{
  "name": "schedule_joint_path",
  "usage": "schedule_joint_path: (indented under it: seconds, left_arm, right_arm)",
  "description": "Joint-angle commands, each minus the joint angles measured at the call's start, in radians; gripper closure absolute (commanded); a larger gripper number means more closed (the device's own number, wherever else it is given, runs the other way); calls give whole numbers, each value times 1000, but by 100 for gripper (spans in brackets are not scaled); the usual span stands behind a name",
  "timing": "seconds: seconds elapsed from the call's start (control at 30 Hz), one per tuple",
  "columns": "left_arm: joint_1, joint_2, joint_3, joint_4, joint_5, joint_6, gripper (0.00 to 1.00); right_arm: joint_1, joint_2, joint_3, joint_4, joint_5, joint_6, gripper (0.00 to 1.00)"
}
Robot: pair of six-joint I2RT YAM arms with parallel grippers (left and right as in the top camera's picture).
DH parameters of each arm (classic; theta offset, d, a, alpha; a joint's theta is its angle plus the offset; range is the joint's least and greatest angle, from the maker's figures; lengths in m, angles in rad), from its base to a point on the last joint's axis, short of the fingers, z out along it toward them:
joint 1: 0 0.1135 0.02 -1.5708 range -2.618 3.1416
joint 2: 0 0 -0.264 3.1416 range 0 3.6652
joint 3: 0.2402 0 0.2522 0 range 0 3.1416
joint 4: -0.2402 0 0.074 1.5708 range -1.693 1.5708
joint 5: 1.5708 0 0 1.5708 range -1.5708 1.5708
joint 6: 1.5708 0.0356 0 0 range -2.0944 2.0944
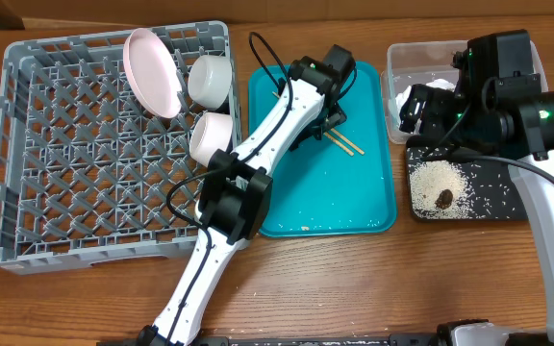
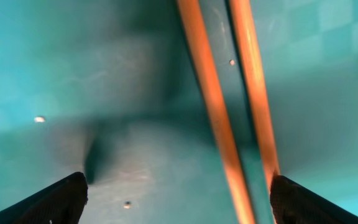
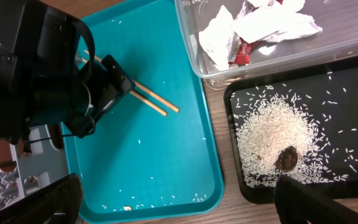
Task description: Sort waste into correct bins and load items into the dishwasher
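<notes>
Two wooden chopsticks (image 1: 342, 143) lie side by side on the teal tray (image 1: 354, 207). My left gripper (image 2: 179, 199) hangs open just above them, and both sticks (image 2: 219, 124) run between its fingers, the right one close to the right finger (image 2: 303, 202). The grey dishwasher rack (image 1: 65, 173) holds a pink plate (image 1: 152, 72) on edge and two whitish bowls (image 1: 210, 80). Crumpled white and red wrappers (image 3: 253, 28) fill the clear tub (image 1: 397, 67). Rice and a brown lump (image 3: 286, 158) lie in the black tray (image 1: 489, 197). My right gripper (image 3: 179, 205) is open and empty, high over the clear tub's near edge.
A few rice grains (image 3: 166, 199) are scattered along the teal tray's near edge. The left arm (image 1: 248, 183) stretches across the rack's right side and the tray's left edge. The right arm (image 1: 508, 106) covers much of the tub.
</notes>
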Motion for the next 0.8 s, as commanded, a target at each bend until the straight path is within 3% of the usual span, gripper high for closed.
schedule_joint_path:
  seconds: [0.0, 0.57, 0.77]
  left_arm:
    - [3, -12, -67, 26, 18, -50, 6]
    - [3, -12, -123, 5, 36, -49, 8]
    - [0, -12, -132, 3, 37, 0, 62]
  right_arm:
    - [0, -5, 19, 4, 6, -6, 0]
    - [0, -5, 19, 4, 6, -6, 0]
    - [0, -5, 19, 4, 6, -6, 0]
